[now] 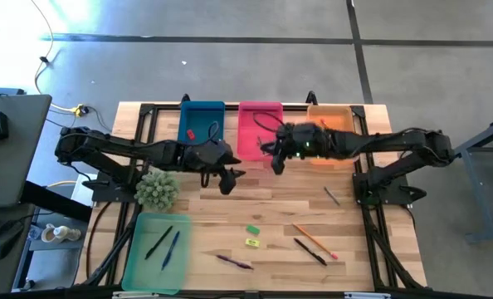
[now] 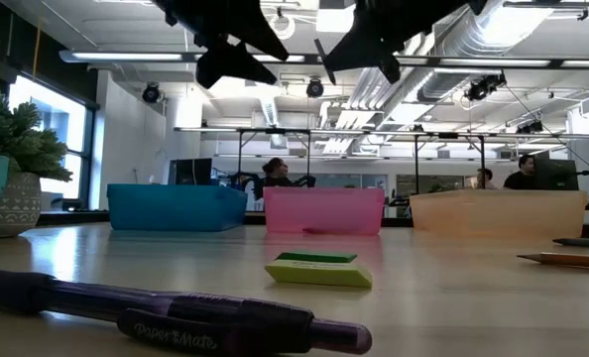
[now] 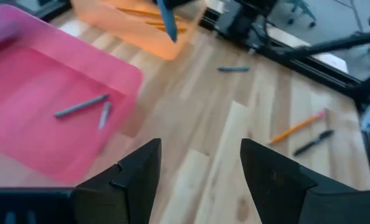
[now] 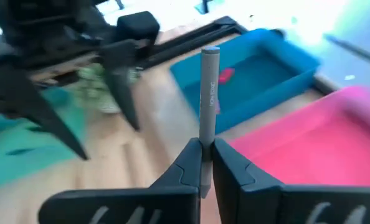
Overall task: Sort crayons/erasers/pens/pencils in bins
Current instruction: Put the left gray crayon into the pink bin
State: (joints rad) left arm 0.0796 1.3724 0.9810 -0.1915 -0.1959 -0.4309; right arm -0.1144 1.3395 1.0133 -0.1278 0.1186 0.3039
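Pale wood-plank table (image 1: 271,208), smooth with a slight sheen; pink bin (image 3: 42,93) of glossy plastic; orange bin (image 2: 498,213) translucent plastic; matt grey crayon (image 4: 208,93) between matt black fingers (image 4: 235,168)

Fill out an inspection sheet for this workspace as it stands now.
Surface: light wooden table.
Job's things: dark blue bin holds a red eraser; pink bin holds two grey crayons; mint green bin holds two pens; orange pencil and green eraser loose.
Clutter: spiky green plant.
Grippers: left gripper open, empty; right gripper shut on a grey crayon.
Cables: yellow cable on floor.
Surroundings: seated people behind.
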